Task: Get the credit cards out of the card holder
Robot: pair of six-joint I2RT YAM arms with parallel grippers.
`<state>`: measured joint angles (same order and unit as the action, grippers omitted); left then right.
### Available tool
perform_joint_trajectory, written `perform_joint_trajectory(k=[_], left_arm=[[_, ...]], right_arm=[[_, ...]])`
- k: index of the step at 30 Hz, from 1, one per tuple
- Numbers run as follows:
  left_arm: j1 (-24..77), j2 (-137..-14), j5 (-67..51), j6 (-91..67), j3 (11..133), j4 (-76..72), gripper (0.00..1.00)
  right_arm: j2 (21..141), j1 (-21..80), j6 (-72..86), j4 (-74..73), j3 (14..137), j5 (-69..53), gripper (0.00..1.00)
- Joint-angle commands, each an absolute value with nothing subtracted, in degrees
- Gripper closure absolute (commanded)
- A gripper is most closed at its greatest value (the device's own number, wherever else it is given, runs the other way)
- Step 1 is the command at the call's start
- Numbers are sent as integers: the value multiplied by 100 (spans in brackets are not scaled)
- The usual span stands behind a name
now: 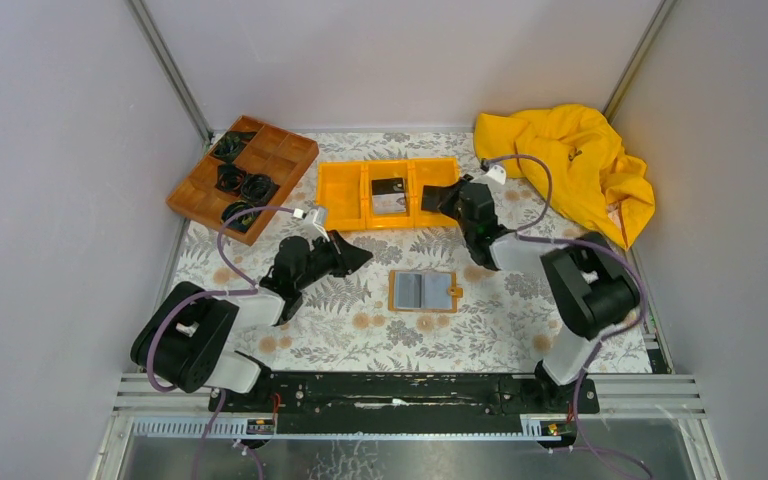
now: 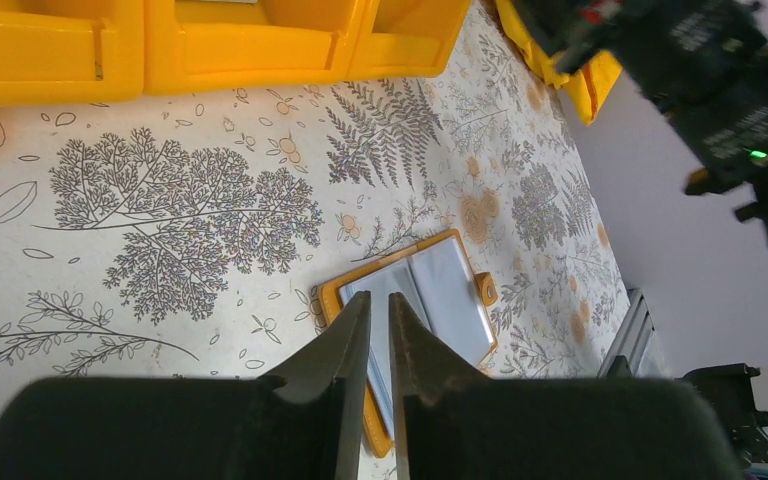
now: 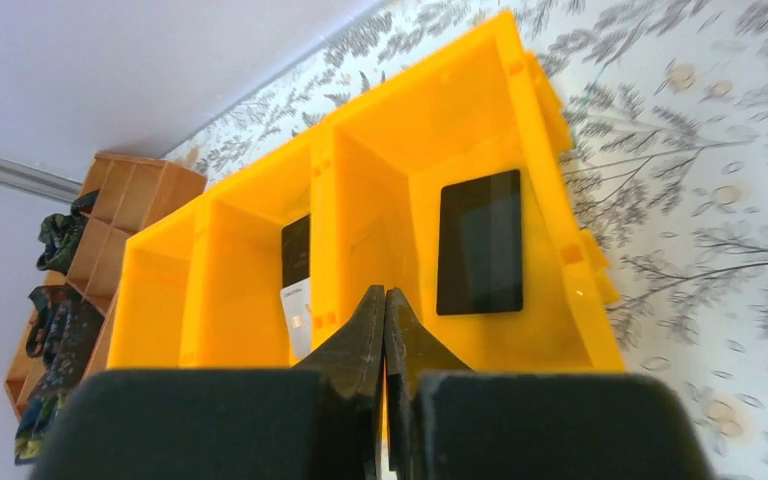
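Note:
The orange-tan card holder lies open on the table, its grey-blue pockets facing up; it also shows in the left wrist view. My left gripper hangs just left of it, empty, with its jaws nearly together. My right gripper is shut and empty over the orange bin. A black card lies in the bin's right compartment. Another black card and a pale card lie in the middle compartment.
A brown wooden divided tray with black items stands at the back left. A yellow cloth is bunched at the back right. Grey walls close in on both sides, and a metal rail runs along the near edge.

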<state>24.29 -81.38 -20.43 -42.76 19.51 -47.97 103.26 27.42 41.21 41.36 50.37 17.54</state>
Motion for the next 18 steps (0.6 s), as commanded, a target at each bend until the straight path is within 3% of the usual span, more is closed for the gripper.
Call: perform_joint_trajectory(k=[1,4,5,9,11,12,15,18], left_arm=[[2376,-8084,-2041,-4229,1956,-5085,80],[2568,-7710,-1437,-3874,2064,-4400,78],[2714,-7538,-1089,-3679,2126,-4052,73],[3309,-6964,83,-3185,2237,-3354,26],[3364,-6838,330,-3143,2270,-3174,10],[3373,-6813,503,-3146,2302,-3026,8],[3399,-6743,920,-3163,2320,-2809,7],[3385,-6759,1355,-3331,2288,-2723,7]], right_arm=[[8987,2743,3380,4138,4474,2019,100],[8132,2962,3184,3725,3974,2108,99],[7907,3141,3047,3611,3833,2178,95],[7372,4146,2501,2844,3546,2639,81],[7327,4668,2264,2246,3548,3055,71],[7348,4928,2154,1942,3591,3324,66],[7573,5515,1878,1173,3887,3967,38],[7836,5747,1650,752,4213,4064,32]])
